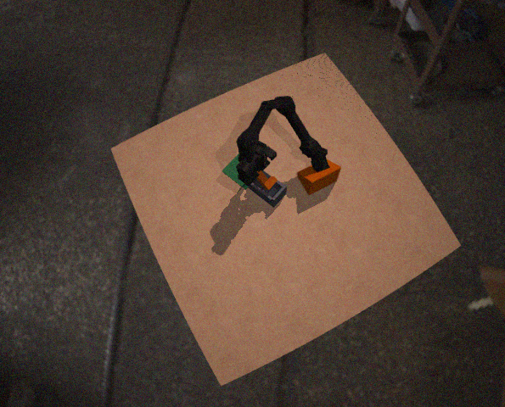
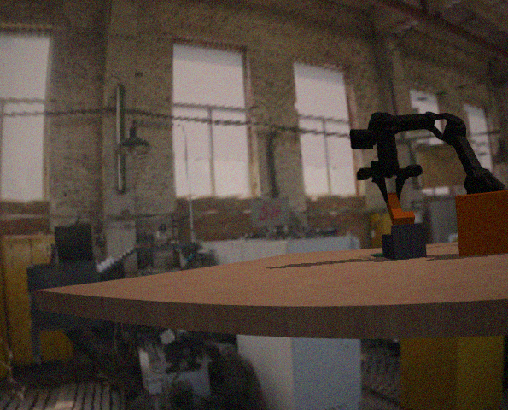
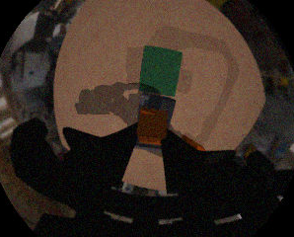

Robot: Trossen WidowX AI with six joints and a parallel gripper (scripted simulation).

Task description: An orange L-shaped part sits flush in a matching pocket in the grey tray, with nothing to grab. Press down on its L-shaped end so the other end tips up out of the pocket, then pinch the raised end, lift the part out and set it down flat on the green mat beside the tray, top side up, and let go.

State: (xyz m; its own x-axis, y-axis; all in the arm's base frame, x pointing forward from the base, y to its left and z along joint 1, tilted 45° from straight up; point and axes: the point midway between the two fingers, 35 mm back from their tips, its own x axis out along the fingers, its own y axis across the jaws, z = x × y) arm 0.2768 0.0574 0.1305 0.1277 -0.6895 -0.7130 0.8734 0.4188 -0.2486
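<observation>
One claw (image 2: 391, 192) pinching orange part (image 2: 397, 210), exterior view shows tilt

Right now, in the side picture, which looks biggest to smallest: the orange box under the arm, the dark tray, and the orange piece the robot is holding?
1. The orange box looks biggest.
2. The grey tray comes next.
3. The orange L-shaped part, pinched in the gripper, looks smallest.

They stand close together, so camera distance hardly matters.

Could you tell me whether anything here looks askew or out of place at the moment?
Only the orange part: it hangs steeply tilted, its upper end pinched in the tool and its lower end just above the grey tray. That fits a lift under way. The green mat beside the tray is bare where visible.
</observation>
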